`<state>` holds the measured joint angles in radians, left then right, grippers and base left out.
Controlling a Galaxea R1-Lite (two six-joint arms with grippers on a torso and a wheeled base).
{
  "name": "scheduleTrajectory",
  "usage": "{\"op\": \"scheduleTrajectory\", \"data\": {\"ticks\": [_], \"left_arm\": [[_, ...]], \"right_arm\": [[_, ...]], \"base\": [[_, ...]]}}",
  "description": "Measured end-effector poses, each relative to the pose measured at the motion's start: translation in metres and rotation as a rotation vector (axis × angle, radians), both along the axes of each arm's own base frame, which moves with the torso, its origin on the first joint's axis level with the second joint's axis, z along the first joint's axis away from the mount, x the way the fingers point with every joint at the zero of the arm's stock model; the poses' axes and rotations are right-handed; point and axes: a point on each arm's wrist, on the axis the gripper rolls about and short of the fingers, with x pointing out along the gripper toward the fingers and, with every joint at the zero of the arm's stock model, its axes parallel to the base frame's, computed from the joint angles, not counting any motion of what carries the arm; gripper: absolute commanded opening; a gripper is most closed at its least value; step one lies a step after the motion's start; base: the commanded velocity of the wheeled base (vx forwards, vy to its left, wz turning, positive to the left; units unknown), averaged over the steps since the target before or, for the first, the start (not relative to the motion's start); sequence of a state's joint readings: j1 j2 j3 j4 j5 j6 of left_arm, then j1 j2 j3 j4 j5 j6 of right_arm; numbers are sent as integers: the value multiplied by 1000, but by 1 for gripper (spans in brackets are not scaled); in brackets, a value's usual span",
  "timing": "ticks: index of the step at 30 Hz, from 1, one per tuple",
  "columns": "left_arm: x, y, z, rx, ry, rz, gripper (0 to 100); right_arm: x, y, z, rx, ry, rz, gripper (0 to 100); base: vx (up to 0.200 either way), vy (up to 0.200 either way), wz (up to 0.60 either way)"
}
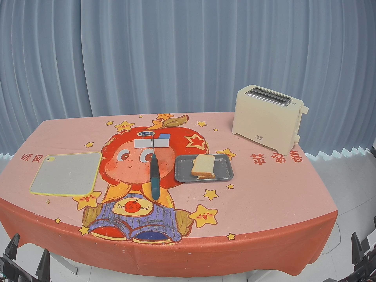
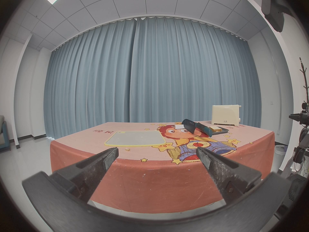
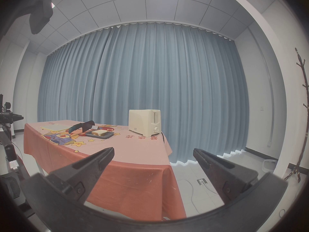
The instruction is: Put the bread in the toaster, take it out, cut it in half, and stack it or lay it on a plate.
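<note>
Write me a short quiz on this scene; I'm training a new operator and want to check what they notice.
1. True or false: the bread lies on the grey tray.
2. What lies between the cutting board and the tray? A) knife B) fork C) cup
3. Fill in: the left gripper and the right gripper are both ___.
Key: 1 true; 2 A; 3 open.

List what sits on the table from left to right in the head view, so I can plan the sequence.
cutting board → knife → gray tray, with the bread slices lying on it → toaster
</note>
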<state>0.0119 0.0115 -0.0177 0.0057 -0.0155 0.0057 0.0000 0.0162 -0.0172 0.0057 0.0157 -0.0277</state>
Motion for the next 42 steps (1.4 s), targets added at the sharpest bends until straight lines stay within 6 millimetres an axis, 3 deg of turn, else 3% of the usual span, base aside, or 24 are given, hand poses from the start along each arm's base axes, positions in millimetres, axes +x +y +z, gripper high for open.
{"op": "scheduleTrajectory", "data": {"ticks": [42], "left_arm": [[0, 0, 0, 0, 3, 0, 100]], "right_arm": [[0, 0, 0, 6, 0, -2, 100]], "base": [[0, 0, 0]]}}
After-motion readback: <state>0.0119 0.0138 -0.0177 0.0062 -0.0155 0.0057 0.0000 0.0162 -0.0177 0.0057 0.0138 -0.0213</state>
